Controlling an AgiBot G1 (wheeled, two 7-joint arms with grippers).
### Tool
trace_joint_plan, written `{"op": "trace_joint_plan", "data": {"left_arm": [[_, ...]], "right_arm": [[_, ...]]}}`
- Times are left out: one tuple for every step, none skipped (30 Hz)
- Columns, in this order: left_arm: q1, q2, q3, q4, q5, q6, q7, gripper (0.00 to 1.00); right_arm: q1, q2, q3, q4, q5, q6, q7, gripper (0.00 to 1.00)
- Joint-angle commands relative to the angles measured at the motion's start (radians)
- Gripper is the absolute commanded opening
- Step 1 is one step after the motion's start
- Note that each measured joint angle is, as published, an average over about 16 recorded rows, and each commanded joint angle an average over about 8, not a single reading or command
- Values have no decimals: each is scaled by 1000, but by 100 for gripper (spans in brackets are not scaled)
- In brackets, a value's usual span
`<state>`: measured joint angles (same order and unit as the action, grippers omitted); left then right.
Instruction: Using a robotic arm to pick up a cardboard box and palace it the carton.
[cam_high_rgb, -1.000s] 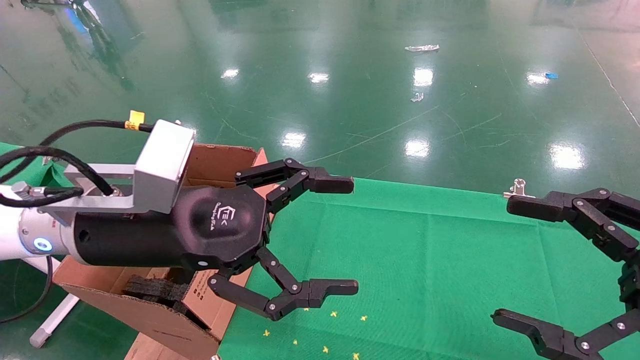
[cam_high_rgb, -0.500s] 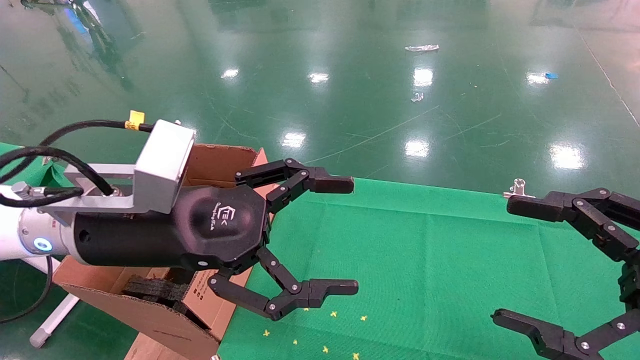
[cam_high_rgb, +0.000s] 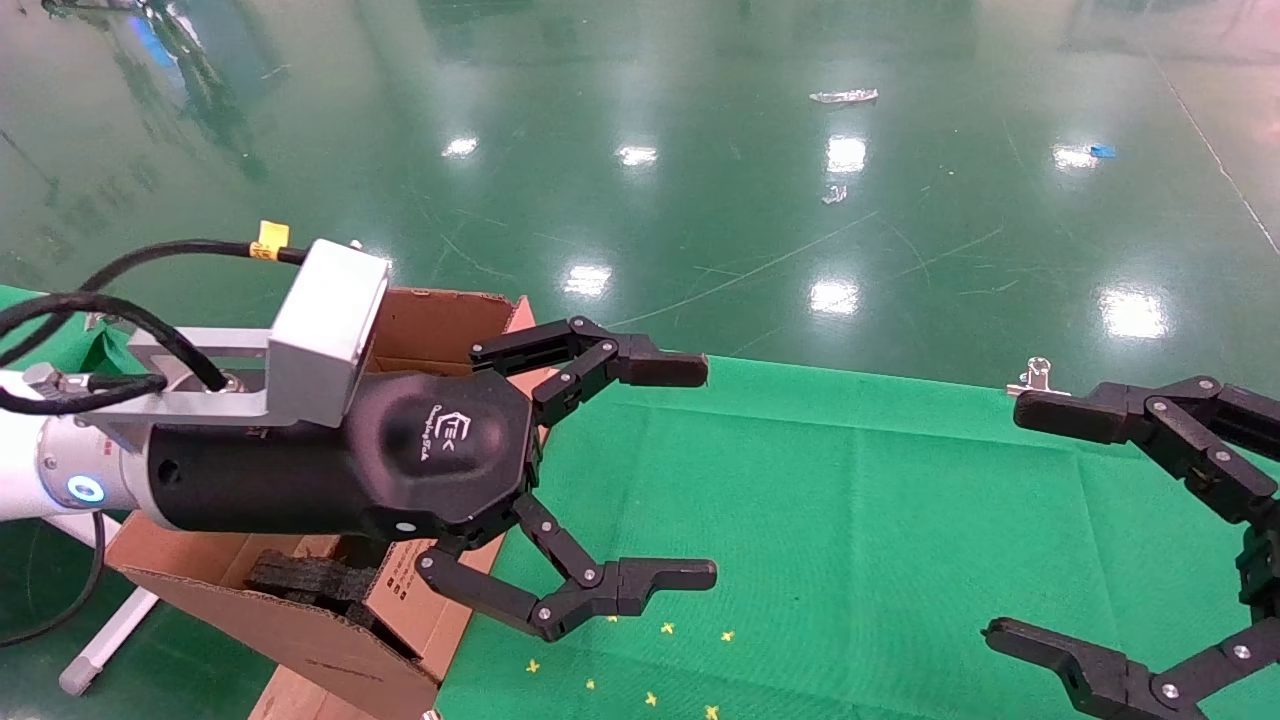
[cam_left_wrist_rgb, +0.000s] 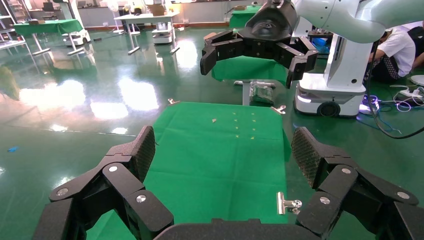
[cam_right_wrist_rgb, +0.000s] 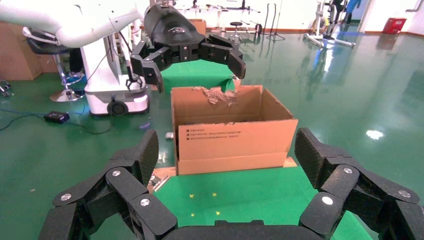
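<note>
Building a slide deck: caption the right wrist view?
Open right gripper faces the carton; open left gripper hovers beyond.

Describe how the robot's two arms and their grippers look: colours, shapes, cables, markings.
The left gripper has a rounded black body with a white logo and linked black fingers with silver rivets. Behind it sit a silver wrist with a blue light ring, a grey camera block, black cables with a yellow tag, and a white arm. The right gripper shows the same black linked fingers.

Corrugated cardboard carton (cam_high_rgb: 420, 330); glossy floor (cam_high_rgb: 700, 180)
</note>
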<state>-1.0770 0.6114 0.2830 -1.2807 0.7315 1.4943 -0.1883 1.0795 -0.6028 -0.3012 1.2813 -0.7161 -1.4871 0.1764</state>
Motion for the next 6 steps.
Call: {"op": "trace_joint_plan", "data": {"left_arm": [[0,0,0,0,0,0,0,100],[0,0,0,0,0,0,0,100],[0,0,0,0,0,0,0,100],[0,0,0,0,0,0,0,100],[0,0,0,0,0,0,0,100],[0,0,0,0,0,0,0,100]], "right_arm": [[0,0,0,0,0,0,0,100],[0,0,0,0,0,0,0,100],[0,0,0,0,0,0,0,100],[0,0,0,0,0,0,0,100],[0,0,0,0,0,0,0,100],[0,0,0,0,0,0,0,100]]}}
